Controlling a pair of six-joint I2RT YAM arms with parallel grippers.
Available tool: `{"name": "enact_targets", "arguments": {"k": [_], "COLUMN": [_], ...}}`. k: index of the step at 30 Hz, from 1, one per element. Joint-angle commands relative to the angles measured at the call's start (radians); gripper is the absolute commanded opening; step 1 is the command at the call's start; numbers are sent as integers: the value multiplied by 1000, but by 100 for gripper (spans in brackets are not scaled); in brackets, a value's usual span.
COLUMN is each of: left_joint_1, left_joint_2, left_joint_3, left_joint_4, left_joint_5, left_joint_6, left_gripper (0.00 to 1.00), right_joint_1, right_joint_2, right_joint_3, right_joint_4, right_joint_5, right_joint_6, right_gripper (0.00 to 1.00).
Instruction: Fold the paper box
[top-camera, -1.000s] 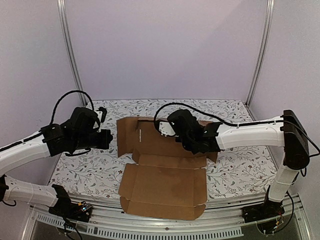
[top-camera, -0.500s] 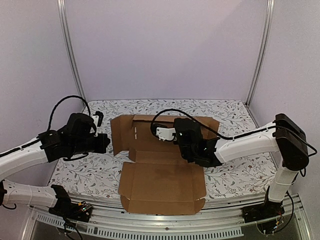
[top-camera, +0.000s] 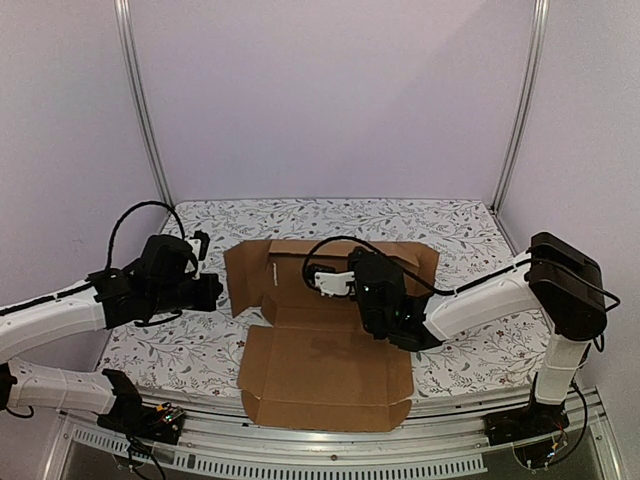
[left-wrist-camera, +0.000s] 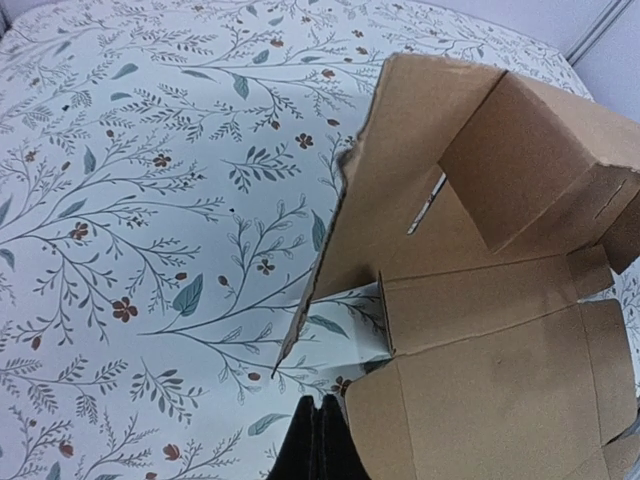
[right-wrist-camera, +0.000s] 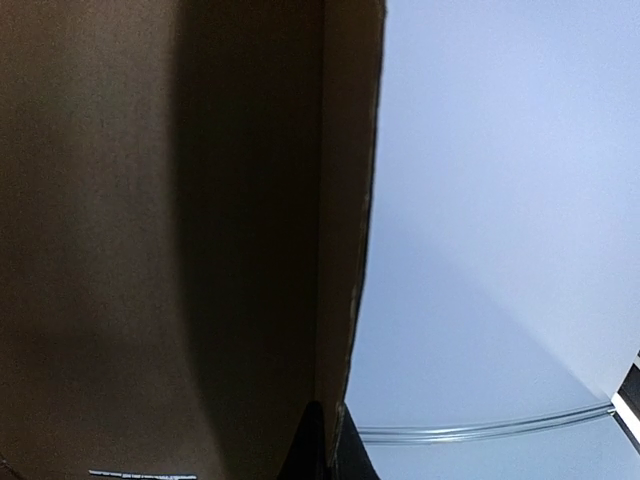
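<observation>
Floral table (top-camera: 470, 230), lilac walls (top-camera: 330, 100). Left gripper (left-wrist-camera: 320, 412) hangs beside the paper box (top-camera: 330, 370), pressed closed and empty; right gripper (right-wrist-camera: 325, 428) reaches in, pinching its raised rear panel.

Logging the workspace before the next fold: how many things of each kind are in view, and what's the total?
box: 1
end effectors: 2 (left end effector, right end effector)
table: 1
Total: 4
</observation>
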Motion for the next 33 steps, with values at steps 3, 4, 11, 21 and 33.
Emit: {"name": "enact_targets", "arguments": {"k": [3, 4, 11, 21, 33], "left_joint_1": [23, 25, 37, 76, 187], "left_joint_2": [61, 67, 66, 138, 323], "left_joint_3": [-30, -31, -21, -41, -83], "left_joint_4": [86, 91, 76, 201, 631], "left_joint_5": [42, 43, -17, -113, 274], "left_joint_6": [33, 36, 54, 69, 144], "left_gripper": [0, 0, 0, 0, 0], "right_joint_1": [12, 15, 27, 46, 69], "right_joint_2": [15, 12, 10, -3, -27], "right_joint_3": [-36, -38, -46, -56, -68], "right_joint_4": [43, 44, 46, 78, 103], "right_joint_5": [36, 38, 50, 56, 80], "right_joint_6": [0, 3, 9, 8, -22], "right_gripper": [0, 0, 0, 0, 0]}}
